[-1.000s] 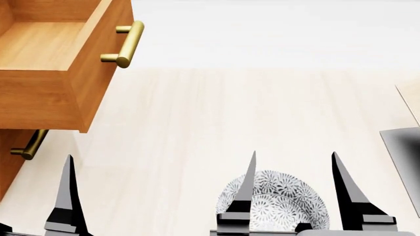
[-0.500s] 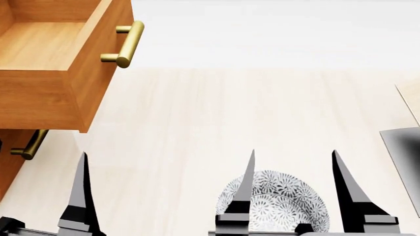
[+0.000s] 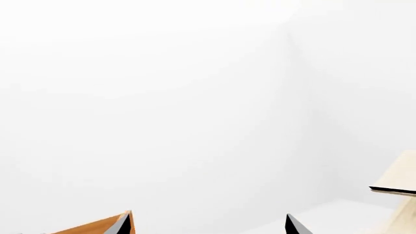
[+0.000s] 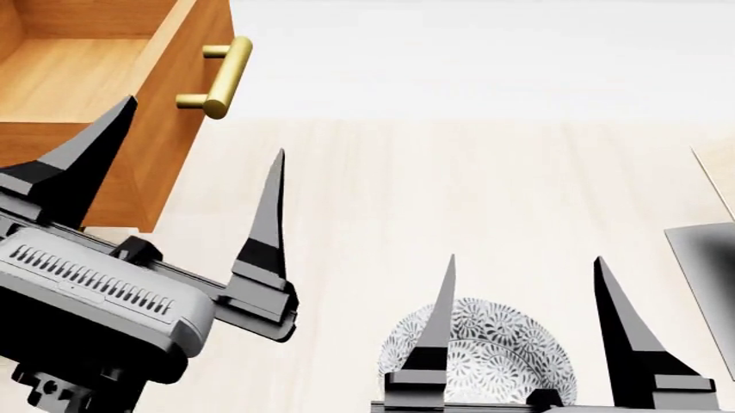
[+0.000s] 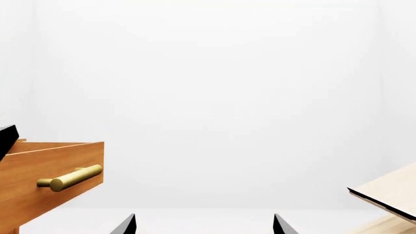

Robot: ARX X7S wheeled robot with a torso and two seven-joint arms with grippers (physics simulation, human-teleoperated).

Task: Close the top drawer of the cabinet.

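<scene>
The top drawer stands pulled out at the upper left of the head view, showing its lighter wood floor and its brass bar handle on the front. The rest of the cabinet is hidden behind my left arm. My left gripper is open and empty, raised in front of the drawer's front corner, one finger over the drawer's side and the other finger beside the front. My right gripper is open and empty, low at centre right. The right wrist view shows the drawer front and handle.
A patterned grey-and-white plate lies on the pale floor under my right gripper. A pale wood panel and a dark grey surface stand at the right edge. The panel also shows in the left wrist view.
My left gripper has risen from the bottom left edge up to the drawer's front corner and now covers the lower drawer handle. The right gripper has barely shifted. The drawer has not moved.
</scene>
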